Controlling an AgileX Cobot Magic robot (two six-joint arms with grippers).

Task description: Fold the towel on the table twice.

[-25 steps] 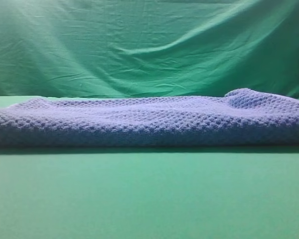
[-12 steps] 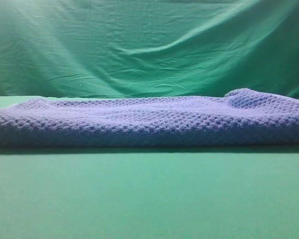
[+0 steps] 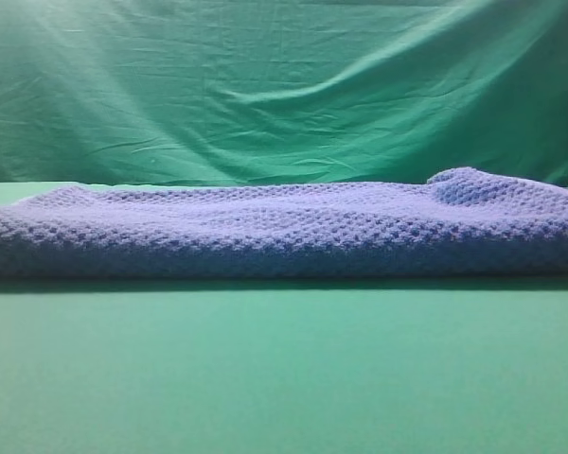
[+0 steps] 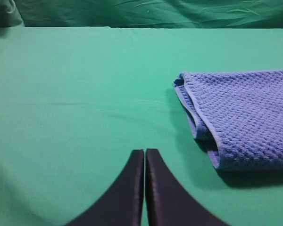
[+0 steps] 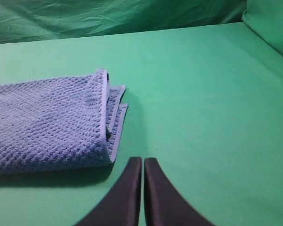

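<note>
Where the smooth plain green table (image 3: 284, 369) stretches across the exterior high view, the blue-grey waffle-knit rectangular towel (image 3: 284, 232) lies on it as a long low band, running from the left edge of that view to the right edge, with a small raised hump near its far right end. Behind the table hangs a wrinkled green backdrop cloth (image 3: 284, 90). In the left wrist view the towel (image 4: 240, 117) shows its folded end, with layered edges stacked at the near corner and a lighter hem along the border, lying flat on the table (image 4: 75, 94). The left gripper (image 4: 145, 155) sits over bare table to the left of that end, apart from the cloth, its two dark fingers (image 4: 132, 183) pressed together with nothing between them. In the right wrist view the towel (image 5: 47, 122) shows its other end, again with several layers visible at the corner. The right gripper (image 5: 142, 162) is just beside that corner, over the table (image 5: 203, 94), not touching the cloth, its dark fingers (image 5: 155, 188) likewise closed against each other and empty.
</note>
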